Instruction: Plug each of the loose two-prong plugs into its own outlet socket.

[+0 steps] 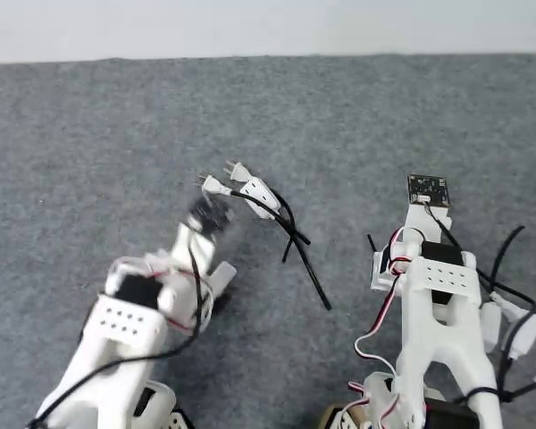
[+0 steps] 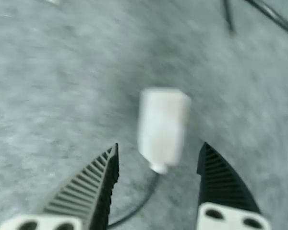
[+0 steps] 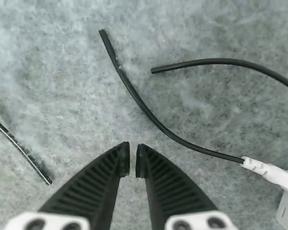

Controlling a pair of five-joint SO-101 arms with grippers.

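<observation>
Two white two-prong plugs (image 1: 216, 186) (image 1: 253, 188) lie side by side on the grey carpet, and their black cords (image 1: 297, 239) trail toward the front. My left gripper (image 1: 209, 215) hovers just in front of them. In the left wrist view my left gripper (image 2: 159, 146) is open, with a white boxy socket piece (image 2: 162, 123) and its thin cord lying on the carpet between the fingers, untouched. My right gripper (image 3: 132, 146) is shut on nothing above the carpet. Near it lie black cord ends (image 3: 134, 93) and a white connector (image 3: 271, 173).
The right arm (image 1: 438, 295) stands at the front right with a small circuit board (image 1: 427, 189) at its tip. White connectors with black cords (image 1: 507, 315) lie beside it. Grey carpet (image 1: 89, 134) covers the table, with a pale wall along the far edge.
</observation>
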